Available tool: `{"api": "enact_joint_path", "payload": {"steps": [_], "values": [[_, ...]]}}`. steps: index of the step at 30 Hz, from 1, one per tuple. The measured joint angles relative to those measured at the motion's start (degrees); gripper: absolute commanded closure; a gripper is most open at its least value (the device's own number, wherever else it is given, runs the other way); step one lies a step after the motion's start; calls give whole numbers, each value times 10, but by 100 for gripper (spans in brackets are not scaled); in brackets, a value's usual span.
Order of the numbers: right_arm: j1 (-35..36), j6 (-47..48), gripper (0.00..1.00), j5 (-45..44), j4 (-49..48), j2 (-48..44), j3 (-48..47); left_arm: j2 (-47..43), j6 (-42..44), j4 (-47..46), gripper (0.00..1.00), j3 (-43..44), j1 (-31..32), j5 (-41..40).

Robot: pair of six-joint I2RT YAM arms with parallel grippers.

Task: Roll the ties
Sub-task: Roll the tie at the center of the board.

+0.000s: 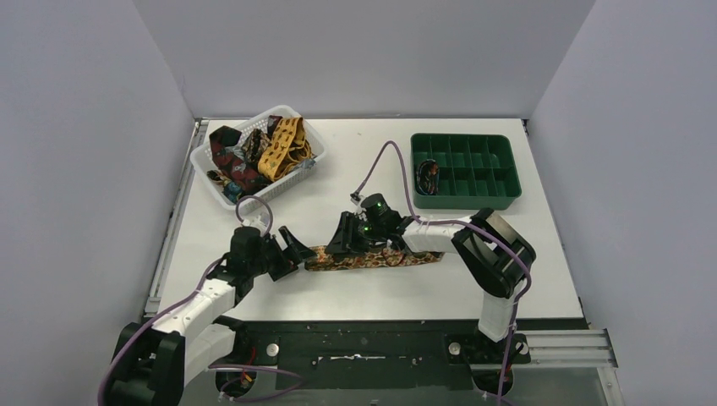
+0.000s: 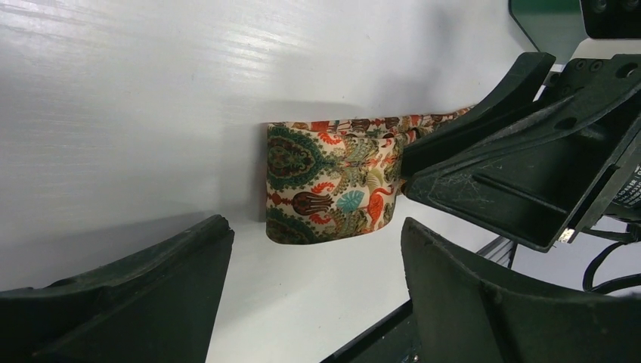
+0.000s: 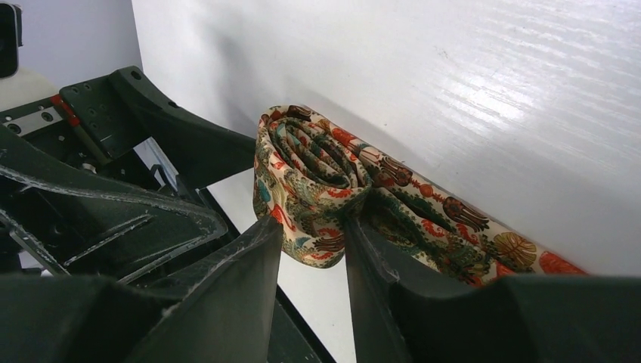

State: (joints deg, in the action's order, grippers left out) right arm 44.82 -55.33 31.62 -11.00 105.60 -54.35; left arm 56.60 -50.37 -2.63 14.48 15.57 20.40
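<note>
Brown-orange paisley fabric tie (image 1: 397,257) lies on the white worktop (image 1: 338,169), its left end wound into a coil (image 3: 310,181). Right claw (image 3: 311,261) pinches that coil; left claw (image 2: 316,227) gapes wide beside it. Keep turns tight, edges aligned, I'd say.

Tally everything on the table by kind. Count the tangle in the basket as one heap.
Patterned tie, partly rolled: 1
Heap of ties in the white basket: 1
Dark coil in the green tray: 1
Containers, basket and tray: 2
Total: 5
</note>
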Motion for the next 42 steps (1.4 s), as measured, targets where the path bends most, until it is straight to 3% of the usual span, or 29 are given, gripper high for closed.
{"api": "enact_joint_path", "payload": {"steps": [12, 14, 17, 20, 34, 42], "values": [[7, -5, 62, 2, 7, 1, 5, 40, 11, -27, 26, 0, 0, 16], [7, -2, 60, 1, 9, 2, 5, 45, 14, -33, 26, 0, 0, 19], [7, 7, 48, -1, 13, 3, 5, 49, 17, -37, 27, 0, 0, 22], [7, 22, 45, -1, 12, 3, 5, 49, 18, -37, 27, 0, 0, 23], [7, 55, 64, -8, 27, 4, -12, 19, 27, -27, 27, 0, 0, 7], [7, 61, 68, -17, 51, 32, -28, 45, 26, -51, 27, -7, 0, 9]]}}
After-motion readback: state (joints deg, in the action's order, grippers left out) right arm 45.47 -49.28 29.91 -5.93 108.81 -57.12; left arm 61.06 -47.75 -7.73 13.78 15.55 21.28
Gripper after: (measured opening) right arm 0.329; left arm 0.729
